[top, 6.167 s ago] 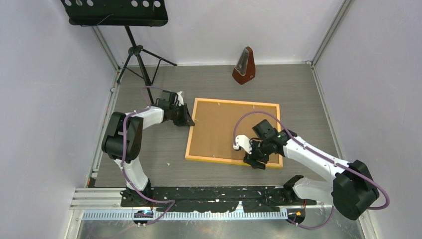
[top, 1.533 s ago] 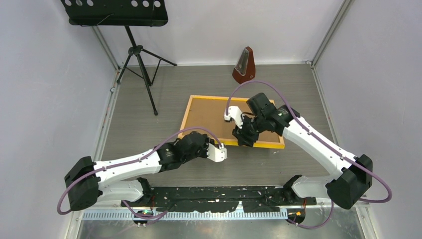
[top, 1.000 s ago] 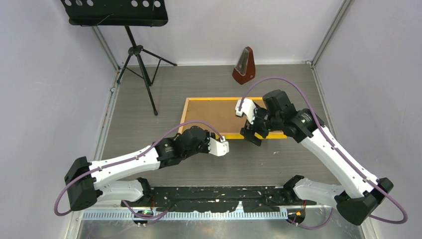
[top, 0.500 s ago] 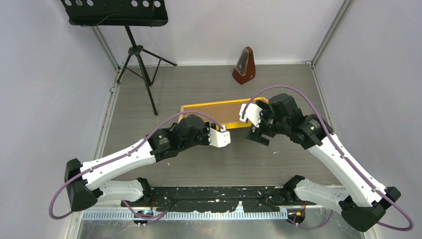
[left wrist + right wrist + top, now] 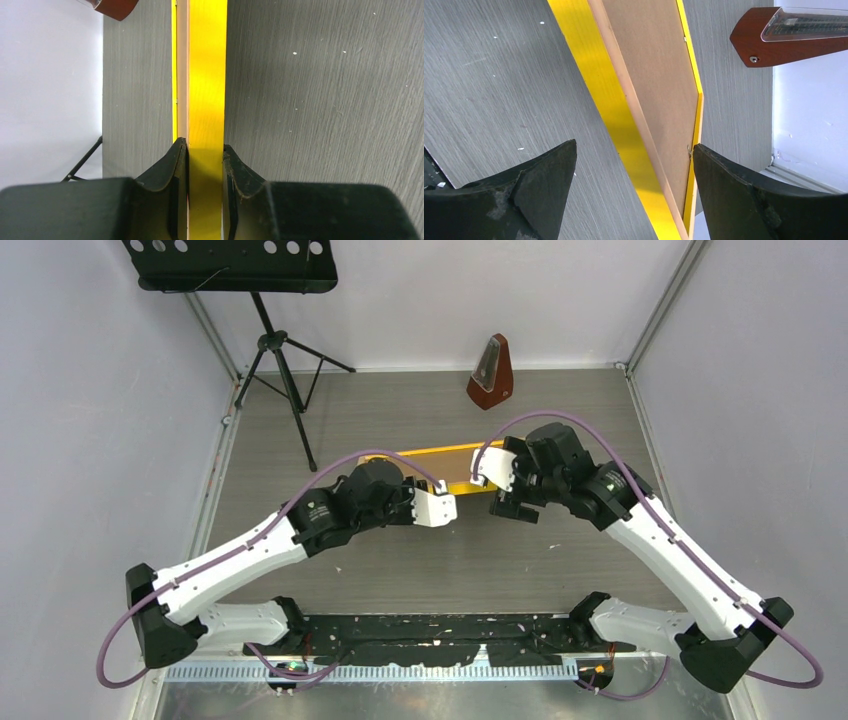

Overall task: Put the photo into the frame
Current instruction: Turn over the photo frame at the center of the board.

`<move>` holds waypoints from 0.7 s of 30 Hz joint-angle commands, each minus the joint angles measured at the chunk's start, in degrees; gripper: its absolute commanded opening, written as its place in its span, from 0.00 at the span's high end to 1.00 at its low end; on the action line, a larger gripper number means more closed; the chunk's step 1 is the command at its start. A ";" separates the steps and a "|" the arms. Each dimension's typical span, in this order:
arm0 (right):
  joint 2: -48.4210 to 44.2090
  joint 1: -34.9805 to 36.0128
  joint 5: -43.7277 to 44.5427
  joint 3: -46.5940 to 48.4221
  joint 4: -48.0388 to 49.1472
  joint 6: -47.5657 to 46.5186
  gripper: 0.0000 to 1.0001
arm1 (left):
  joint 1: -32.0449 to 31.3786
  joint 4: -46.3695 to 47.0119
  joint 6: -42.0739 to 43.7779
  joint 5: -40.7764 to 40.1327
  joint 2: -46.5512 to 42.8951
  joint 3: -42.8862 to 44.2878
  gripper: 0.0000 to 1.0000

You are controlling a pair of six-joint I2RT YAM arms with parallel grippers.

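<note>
Left gripper (image 5: pixel 204 146): clamping the frame (image 5: pixel 206 90), which is standing on edge.
Right gripper (image 5: pixel 635 146): gaping wide, straddling the frame.
Progress: photo not showing; insertion pending.

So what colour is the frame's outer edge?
The frame edge is glossy yellow-orange; the left wrist view shows it best.
</note>
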 commanded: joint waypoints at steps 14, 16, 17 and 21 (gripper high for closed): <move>7.33 0.45 1.90 4.04 4.43 -4.50 0.30 | 2.44 -0.73 -2.39 5.83 -4.30 4.93 1.00; 7.43 0.45 -0.14 3.84 4.51 -4.58 0.38 | 3.09 -0.93 -2.61 6.48 -4.33 5.21 1.00; 7.38 0.45 -0.43 3.73 4.71 -4.61 0.46 | 3.50 -1.09 -2.81 7.33 -4.28 5.36 1.00; 7.18 0.45 -1.32 4.33 4.82 -4.55 0.69 | 5.15 -1.91 -3.22 9.62 -4.07 6.40 1.00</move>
